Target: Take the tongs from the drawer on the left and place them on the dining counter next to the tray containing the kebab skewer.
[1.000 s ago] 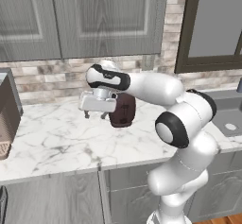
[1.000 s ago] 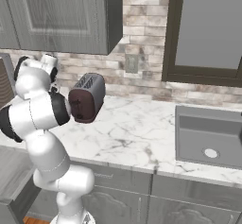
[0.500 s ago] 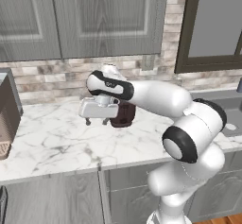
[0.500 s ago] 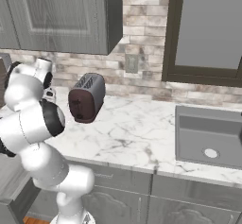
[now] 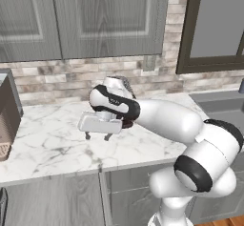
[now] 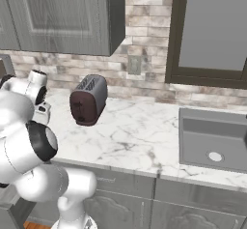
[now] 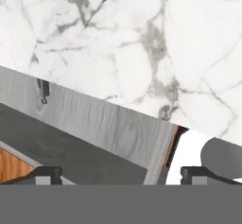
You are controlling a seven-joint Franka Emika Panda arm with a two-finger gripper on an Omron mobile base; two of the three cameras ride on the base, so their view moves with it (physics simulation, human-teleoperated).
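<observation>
My gripper [image 5: 98,135] hangs open over the front part of the marble worktop [image 5: 52,144], pointing down, with nothing between its fingers. In the hand view, the gripper [image 7: 120,175] looks past the worktop's edge [image 7: 142,53] into the drawer [image 7: 99,121], a plain grey wood-grain inside with the dark end of the tongs in it. The drawer stands pulled out from under the worktop. The tongs are partly hidden. The dining counter, the tray and the kebab skewer are out of view.
A dark red toaster [image 6: 89,100] stands on the worktop by the brick wall, right behind my arm. A dark appliance [image 5: 6,113] sits at the far left and a sink [image 6: 214,138] at the right. Grey cabinets hang above.
The arm has folded back toward its base, carrying the gripper down and toward the worktop's front edge. The gripper has stayed open.
</observation>
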